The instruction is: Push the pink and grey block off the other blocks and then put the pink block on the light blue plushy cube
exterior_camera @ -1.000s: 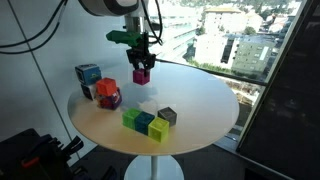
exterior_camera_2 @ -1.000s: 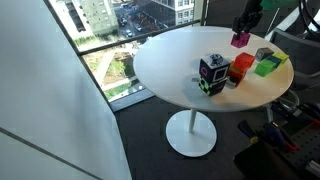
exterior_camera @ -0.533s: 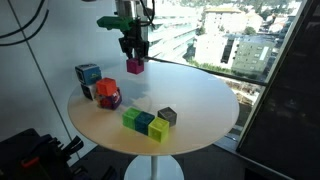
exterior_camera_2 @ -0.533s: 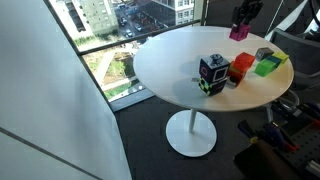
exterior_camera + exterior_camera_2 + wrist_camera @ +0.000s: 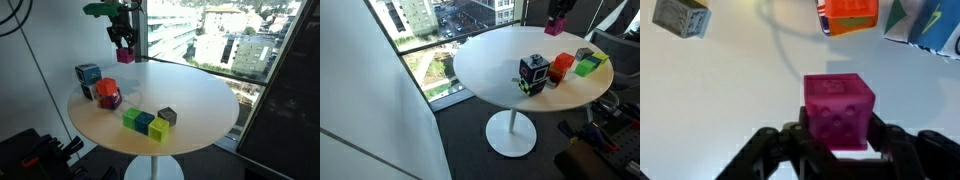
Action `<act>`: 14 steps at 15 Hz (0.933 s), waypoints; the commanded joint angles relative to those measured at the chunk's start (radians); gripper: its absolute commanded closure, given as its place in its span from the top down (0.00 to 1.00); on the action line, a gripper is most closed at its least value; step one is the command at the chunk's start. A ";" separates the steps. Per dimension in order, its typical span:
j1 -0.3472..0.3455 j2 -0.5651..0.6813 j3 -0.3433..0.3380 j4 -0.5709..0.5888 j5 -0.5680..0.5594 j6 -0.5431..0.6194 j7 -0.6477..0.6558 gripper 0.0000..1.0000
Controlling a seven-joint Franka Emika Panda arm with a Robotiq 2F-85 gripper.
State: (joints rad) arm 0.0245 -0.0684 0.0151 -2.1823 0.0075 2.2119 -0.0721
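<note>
Carrying step. The light blue plushy cube [image 5: 87, 73] sits at frame left. The pink block [image 5: 125, 56], clamped in the pincer [image 5: 124, 50], hangs high above it, to its right. Advisable: centre the block over the cube, keep it level and lower it gently, since the soft top may tip it. Tall windows [image 5: 230, 40] show a city. The round white surface [image 5: 195, 95] carries the other blocks [image 5: 145, 122] and the grey block [image 5: 167, 115].

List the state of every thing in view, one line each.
fingers: shut on the pink block
pink block: held in the air above the table
grey block: on the table beside the other blocks
other blocks: in a row on the table
light blue plushy cube: on a dark block, top bare
</note>
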 commanded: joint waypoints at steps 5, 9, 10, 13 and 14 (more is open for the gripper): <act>0.031 -0.058 0.020 -0.001 0.017 -0.096 -0.081 0.30; 0.032 -0.043 0.022 0.002 0.002 -0.089 -0.064 0.55; 0.032 -0.045 0.022 0.002 0.002 -0.092 -0.067 0.55; 0.032 -0.046 0.022 0.002 0.002 -0.093 -0.069 0.55; 0.032 -0.046 0.022 0.002 0.002 -0.093 -0.069 0.55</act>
State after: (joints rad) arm 0.0578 -0.1145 0.0354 -2.1827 0.0091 2.1216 -0.1418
